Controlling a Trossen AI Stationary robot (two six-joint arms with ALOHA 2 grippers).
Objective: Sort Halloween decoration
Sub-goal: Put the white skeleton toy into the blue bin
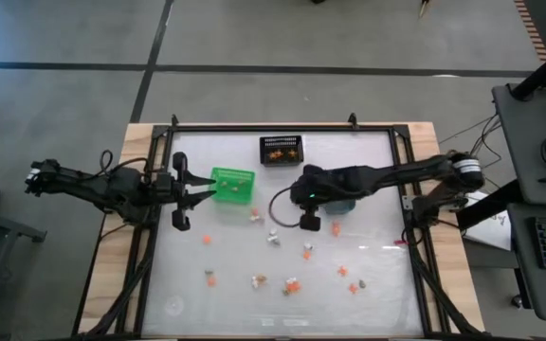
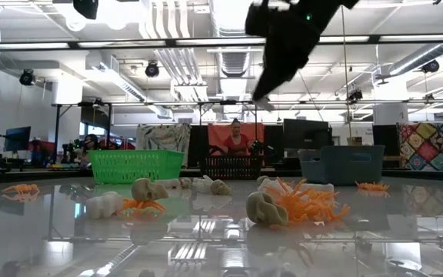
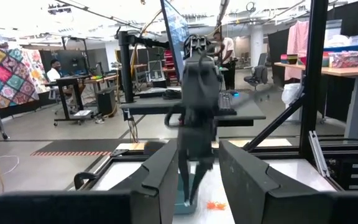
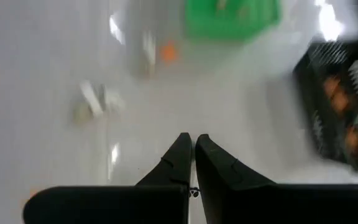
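Note:
The Halloween decoration is several tiny orange, white and tan trinkets scattered on the white table, for instance an orange one [image 1: 207, 239], a pale one [image 1: 275, 237] and a tan one [image 2: 264, 208]. A few more lie inside the green bin [image 1: 233, 183] and the black mesh bin [image 1: 281, 150]. My right gripper [image 1: 309, 224] hangs above the table's middle, fingers shut and empty [image 4: 193, 142], high over the trinkets in the low view [image 2: 261, 101]. My left gripper [image 1: 202, 189] waits, open, at the green bin's left side [image 3: 197, 177].
The blue-grey bin [image 1: 341, 203] stands under my right arm, partly covered by it; in the low view it shows on the right [image 2: 344, 163]. A black frame [image 1: 282, 127] runs around the table. People sit in the room behind the table [image 2: 235, 140].

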